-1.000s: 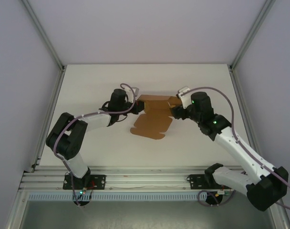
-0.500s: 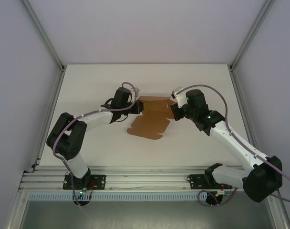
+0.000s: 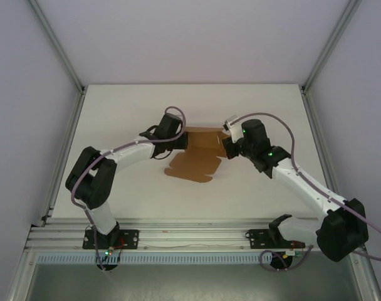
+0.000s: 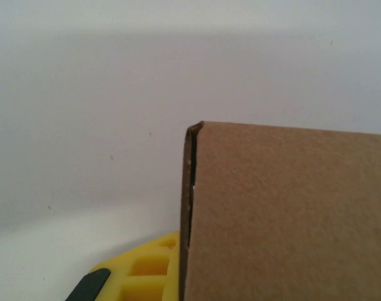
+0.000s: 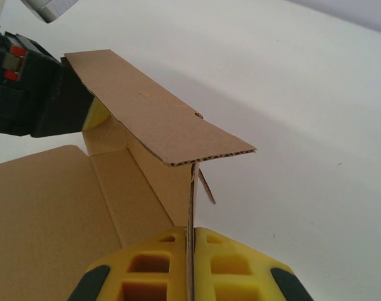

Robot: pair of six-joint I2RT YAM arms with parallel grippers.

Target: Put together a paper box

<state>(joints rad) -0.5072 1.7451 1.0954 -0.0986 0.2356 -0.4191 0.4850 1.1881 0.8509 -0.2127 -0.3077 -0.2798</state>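
Observation:
The paper box [image 3: 193, 164] is a brown kraft cardboard sheet, partly folded, at mid-table. Its near part lies flat and its far strip is raised between the two grippers. My left gripper [image 3: 182, 139] holds the strip's left end. In the left wrist view a cardboard panel [image 4: 291, 213] hides one finger, and the other yellow finger [image 4: 146, 273] presses against the panel's edge. My right gripper [image 3: 225, 146] is shut on an upright flap [image 5: 192, 207], pinched between both yellow fingers [image 5: 153, 269]. A horizontal panel [image 5: 146, 110] sits above that flap and reaches the left gripper [image 5: 34, 94].
The white table [image 3: 128, 188] has upright side walls with aluminium posts [image 3: 59, 56] at left and right. A metal rail [image 3: 190, 238] carrying both arm bases runs along the near edge.
Both grippers have moved slightly lower. The flat part of the sheet has slid slightly left.

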